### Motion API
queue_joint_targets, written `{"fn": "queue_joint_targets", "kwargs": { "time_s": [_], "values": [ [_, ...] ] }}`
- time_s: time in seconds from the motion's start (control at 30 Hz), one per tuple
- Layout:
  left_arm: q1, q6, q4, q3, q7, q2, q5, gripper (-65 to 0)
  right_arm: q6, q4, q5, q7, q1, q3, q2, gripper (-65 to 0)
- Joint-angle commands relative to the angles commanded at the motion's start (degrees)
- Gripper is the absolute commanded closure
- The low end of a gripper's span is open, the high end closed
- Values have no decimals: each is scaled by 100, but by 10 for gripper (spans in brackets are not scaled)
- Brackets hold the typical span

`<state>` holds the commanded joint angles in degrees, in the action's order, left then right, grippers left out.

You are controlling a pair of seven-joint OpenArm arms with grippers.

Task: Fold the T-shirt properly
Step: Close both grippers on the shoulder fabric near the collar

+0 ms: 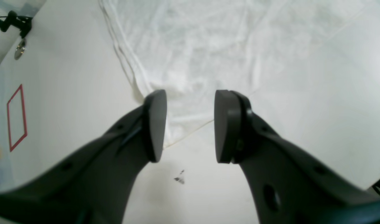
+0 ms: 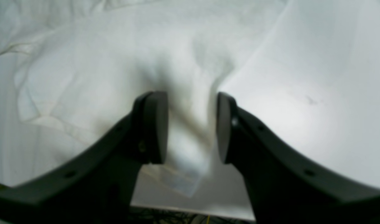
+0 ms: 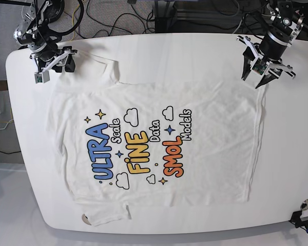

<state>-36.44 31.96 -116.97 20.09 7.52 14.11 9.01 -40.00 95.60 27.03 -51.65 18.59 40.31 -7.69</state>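
The T-shirt (image 3: 154, 143) lies flat and print-up on the white table (image 3: 169, 51), with its sleeves toward the left and its hem toward the right of the base view. My left gripper (image 3: 262, 78) hovers at the far hem corner. In the left wrist view that gripper (image 1: 190, 127) is open, and the T-shirt's (image 1: 208, 46) corner lies on the table between the fingers. My right gripper (image 3: 55, 66) is at the far sleeve. Its wrist view shows this gripper (image 2: 191, 127) open, with a raised ridge of the T-shirt (image 2: 99, 62) running between the fingers.
A red outlined rectangle (image 1: 17, 118) is marked on the table right of the hem corner. A black clamp with a metal disc (image 3: 304, 205) sits at the near right table edge. Cables (image 3: 118, 15) lie behind the table. The table edge (image 2: 177, 209) is close under the right gripper.
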Motion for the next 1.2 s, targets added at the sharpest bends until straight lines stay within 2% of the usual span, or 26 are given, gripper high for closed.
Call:
{"fn": "queue_joint_targets", "kwargs": {
  "time_s": [0.33,0.63,1.0,1.1,1.2],
  "values": [
    [0,0,0,0,0,0,0,-235,0,0,0,0,413,-44,35,-241],
    [0,0,0,0,0,0,0,-235,0,0,-18,0,431,-519,290,-241],
    [9,0,0,0,0,0,0,-235,0,0,-9,0,396,-501,290,-235],
    [9,0,0,-18,0,0,0,-235,0,0,-9,0,378,-527,290,-157],
    [9,0,0,-18,0,0,0,-235,0,0,-9,0,343,-527,290,-3]
  ]
}}
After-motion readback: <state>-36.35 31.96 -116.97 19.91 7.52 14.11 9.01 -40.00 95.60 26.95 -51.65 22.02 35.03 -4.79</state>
